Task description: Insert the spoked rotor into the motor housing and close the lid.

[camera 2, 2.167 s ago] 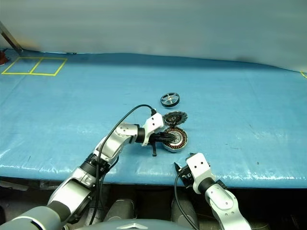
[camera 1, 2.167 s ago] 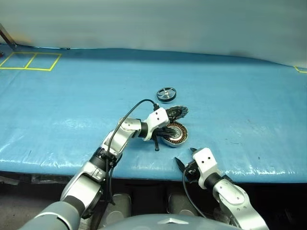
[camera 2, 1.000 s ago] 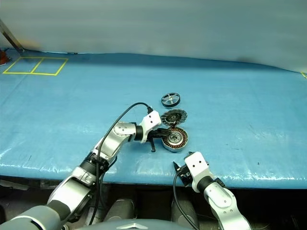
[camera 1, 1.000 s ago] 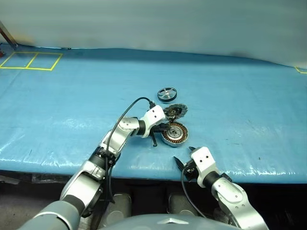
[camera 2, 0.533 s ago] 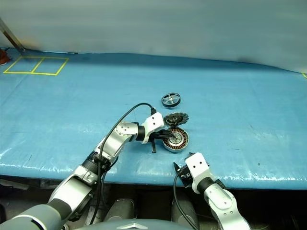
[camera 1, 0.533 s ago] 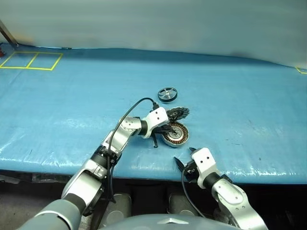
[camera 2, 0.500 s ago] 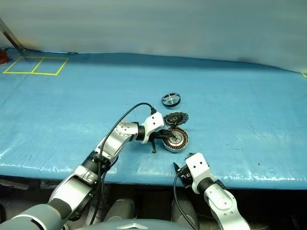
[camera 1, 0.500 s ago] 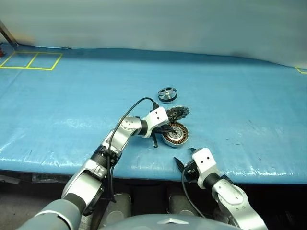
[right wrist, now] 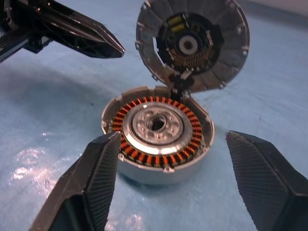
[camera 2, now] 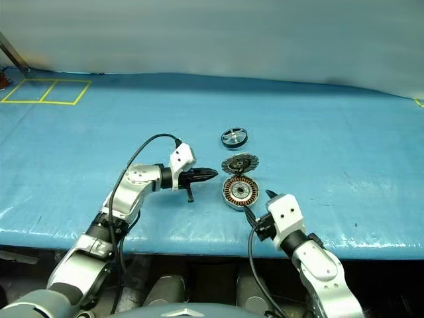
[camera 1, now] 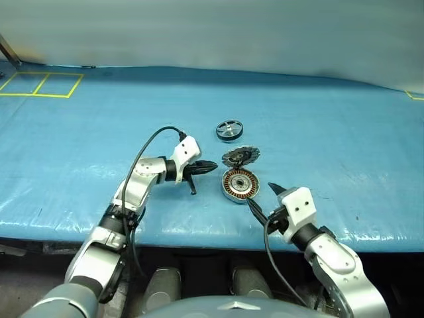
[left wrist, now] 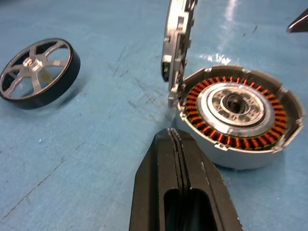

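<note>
Copper windings ring the silver hub of the round silver motor housing (right wrist: 158,139), which lies flat and open-face up on the blue sheet, its ribbed grey lid (right wrist: 191,45) standing upright at the far rim. My right gripper (right wrist: 173,187) stands spread before it; my left gripper (camera 1: 207,167) is pressed together, pointing at the housing. The black spoked rotor (camera 1: 230,130) lies flat beyond the lid.

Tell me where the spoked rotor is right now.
In the left eye view the spoked rotor lies alone on the blue table, just beyond the raised lid and the motor housing.
</note>
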Controlling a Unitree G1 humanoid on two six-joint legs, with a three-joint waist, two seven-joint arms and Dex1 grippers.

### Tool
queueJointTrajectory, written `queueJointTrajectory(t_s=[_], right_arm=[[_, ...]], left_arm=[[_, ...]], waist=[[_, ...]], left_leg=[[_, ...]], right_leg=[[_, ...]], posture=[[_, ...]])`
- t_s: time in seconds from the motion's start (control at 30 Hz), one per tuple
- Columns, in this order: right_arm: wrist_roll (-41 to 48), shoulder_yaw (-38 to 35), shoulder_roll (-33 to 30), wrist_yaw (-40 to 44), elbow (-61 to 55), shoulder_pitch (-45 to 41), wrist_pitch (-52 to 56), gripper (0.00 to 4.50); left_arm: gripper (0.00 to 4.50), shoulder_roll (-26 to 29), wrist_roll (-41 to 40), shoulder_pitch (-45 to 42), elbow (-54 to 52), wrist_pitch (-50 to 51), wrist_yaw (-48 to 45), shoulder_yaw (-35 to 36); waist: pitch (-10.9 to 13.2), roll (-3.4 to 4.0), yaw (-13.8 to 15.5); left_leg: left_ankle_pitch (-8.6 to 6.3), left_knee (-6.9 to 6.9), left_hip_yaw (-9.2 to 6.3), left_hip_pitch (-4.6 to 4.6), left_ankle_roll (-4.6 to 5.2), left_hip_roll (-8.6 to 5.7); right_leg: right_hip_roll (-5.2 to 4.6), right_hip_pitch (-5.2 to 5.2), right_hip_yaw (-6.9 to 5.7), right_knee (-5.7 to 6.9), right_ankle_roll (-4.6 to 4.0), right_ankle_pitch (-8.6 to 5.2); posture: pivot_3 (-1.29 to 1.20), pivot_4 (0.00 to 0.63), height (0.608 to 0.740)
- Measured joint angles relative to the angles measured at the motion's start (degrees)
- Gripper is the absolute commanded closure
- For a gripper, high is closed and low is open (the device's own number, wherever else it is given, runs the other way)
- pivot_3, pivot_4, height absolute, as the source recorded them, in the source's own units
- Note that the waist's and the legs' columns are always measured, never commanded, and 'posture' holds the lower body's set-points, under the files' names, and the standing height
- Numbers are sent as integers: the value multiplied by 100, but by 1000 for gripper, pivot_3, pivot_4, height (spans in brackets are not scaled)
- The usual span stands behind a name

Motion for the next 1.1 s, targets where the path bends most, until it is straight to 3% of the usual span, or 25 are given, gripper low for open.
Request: queueJointTrajectory(t_s=[0.27,0.3,0.63,0.93,1.1], right_arm=[[-45,547,-39,304,795,-865,2,4322],[-56,600,-48,330,884,-963,1,4472],[-320,713,-109,382,1724,-1878,87,4472],[-481,688,-448,608,2281,-2132,-73,4472],[-474,578,-95,407,2521,-2138,-208,4472]], left_arm=[[4500,396,-757,1233,-1267,-98,-589,52],[4500,423,-752,1311,-1288,-101,-539,98],[4500,682,-637,1884,-1528,-85,259,328],[4500,1071,-447,1966,-1724,-75,221,193],[4500,868,-481,1959,-1922,-40,332,109]], waist=[[2,5,-21],[2,5,-18],[3,6,-8],[3,6,-13],[1,3,-36]], left_leg=[[2,-8,2,13,-3,4],[2,-6,2,13,-3,4],[2,-5,2,12,-2,2],[2,-14,4,17,-3,1],[2,-14,5,23,-3,4]], right_leg=[[3,1,0,4,-20,-1],[5,3,0,4,-16,-8],[2,3,1,3,-8,-2],[3,5,0,0,-24,5],[3,8,1,1,-24,6]], posture=[[0,150,740],[0,150,740],[0,150,740],[0,150,740],[0,150,740]])
